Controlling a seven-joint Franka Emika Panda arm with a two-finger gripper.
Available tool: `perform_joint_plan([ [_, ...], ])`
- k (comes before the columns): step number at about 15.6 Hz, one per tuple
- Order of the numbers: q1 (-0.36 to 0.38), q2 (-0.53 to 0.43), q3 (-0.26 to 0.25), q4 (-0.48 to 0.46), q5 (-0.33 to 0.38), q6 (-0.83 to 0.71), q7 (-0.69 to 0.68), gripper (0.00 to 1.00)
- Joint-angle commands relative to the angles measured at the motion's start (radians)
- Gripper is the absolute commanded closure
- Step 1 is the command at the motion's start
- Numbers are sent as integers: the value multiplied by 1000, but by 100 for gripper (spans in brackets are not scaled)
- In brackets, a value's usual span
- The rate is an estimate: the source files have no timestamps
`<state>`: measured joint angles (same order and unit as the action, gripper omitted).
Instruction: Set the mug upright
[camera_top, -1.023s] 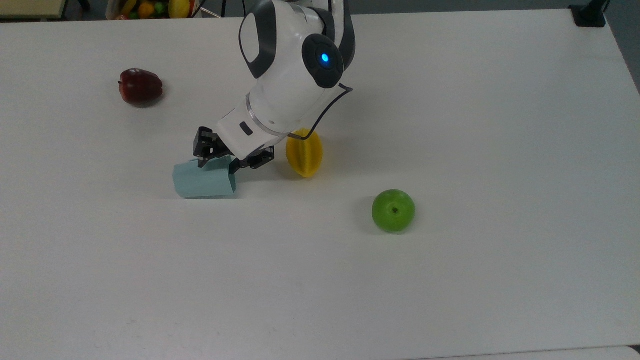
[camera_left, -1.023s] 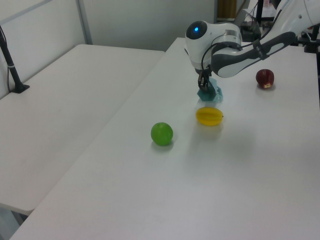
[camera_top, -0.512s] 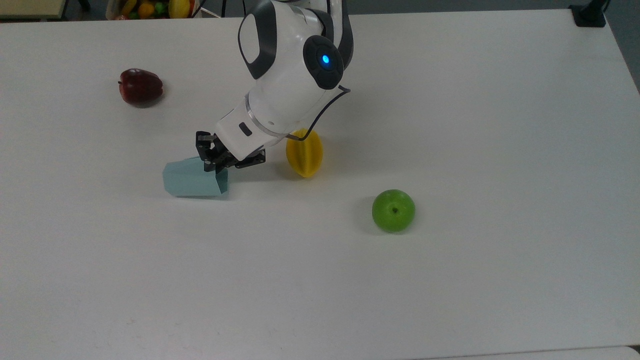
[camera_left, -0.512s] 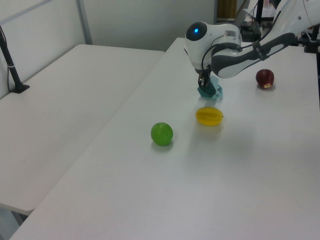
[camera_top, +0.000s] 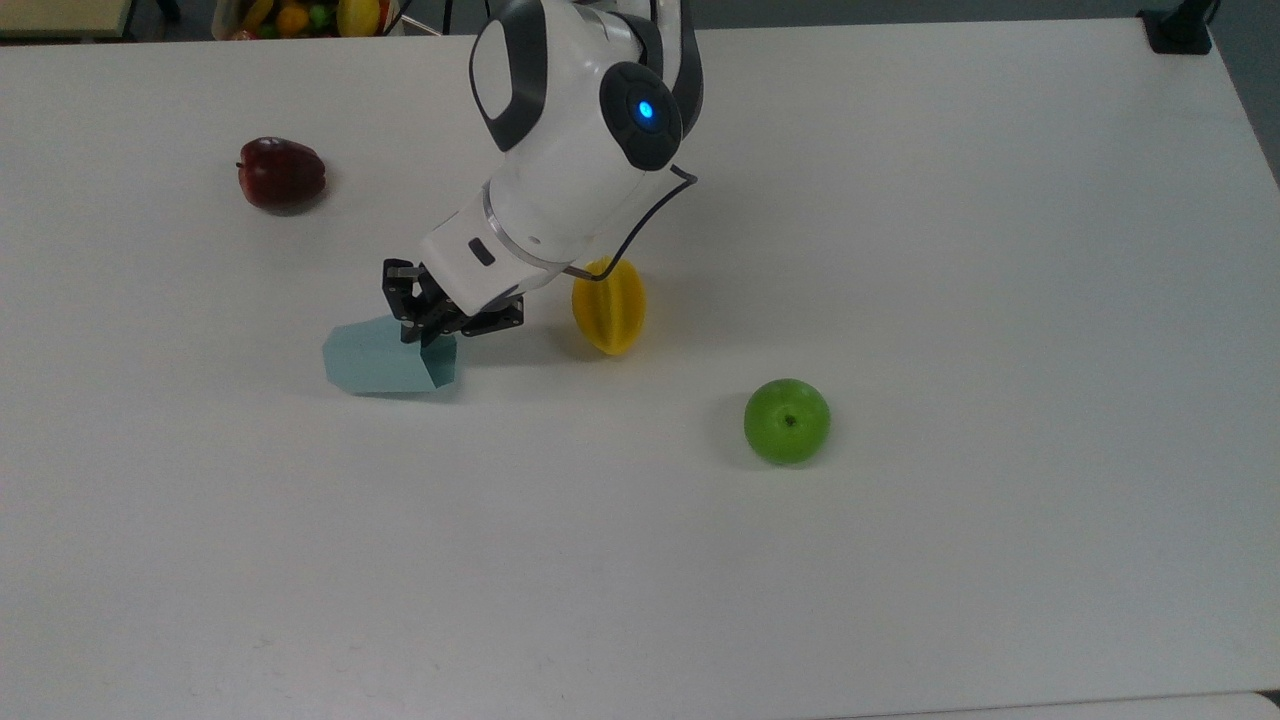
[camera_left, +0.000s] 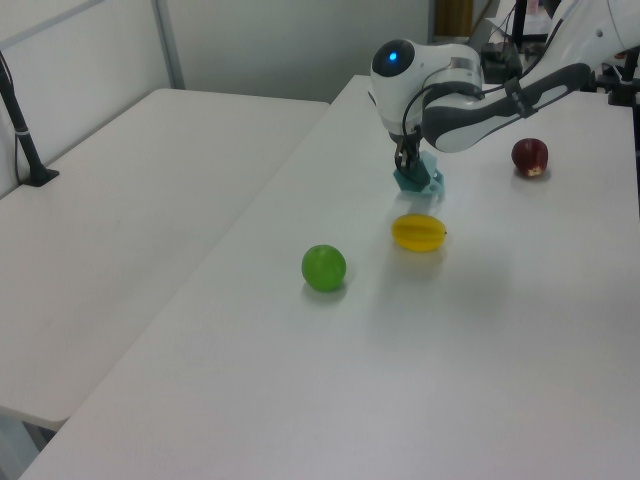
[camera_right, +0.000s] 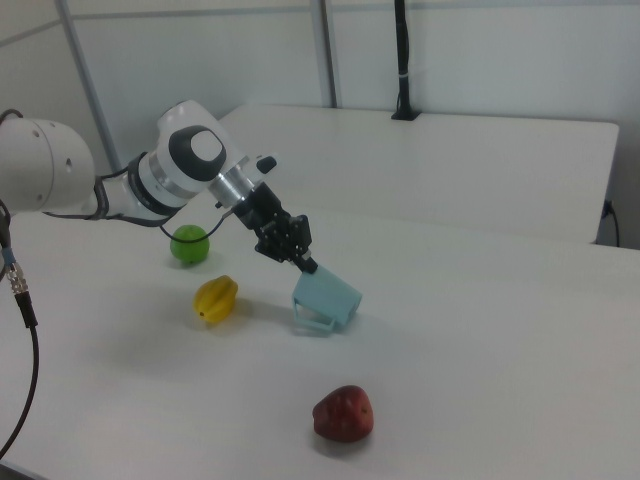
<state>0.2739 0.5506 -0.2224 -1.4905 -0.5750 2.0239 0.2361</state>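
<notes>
Pale teal, the mug (camera_right: 325, 293) is tilted on the table (camera_top: 900, 560), one edge lifted, just beside the yellow fruit (camera_top: 608, 305). Your gripper (camera_right: 303, 264) is clamped on its rim, a grip that lets you swing it up onto its base.

A white table (camera_top: 900, 600) carries 4 things. We place each by the gripper (camera_top: 425, 335). The mug (camera_top: 375, 362), pale teal and faceted, rests on the tabletop on its side; its open rim sits directly under the gripper, whose fingers pinch the rim wall. In the top view, a ribbed yellow fruit (camera_top: 610, 310) lies near the gripper on the top view's right. A green apple (camera_top: 787, 420) lies beyond that fruit, farther from the gripper. A red apple (camera_top: 281, 173) lies well apart from the gripper, toward the top view's upper left.
</notes>
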Motion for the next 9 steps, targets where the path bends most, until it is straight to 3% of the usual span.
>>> perform_joint_plan([
  [1,-21,-69,-6,-30,117,45,-4,100],
  [4,-21,-102,-6,-30,228,36,-63,100],
  [9,-44,-110,-12,-25,470,44,-67,100],
])
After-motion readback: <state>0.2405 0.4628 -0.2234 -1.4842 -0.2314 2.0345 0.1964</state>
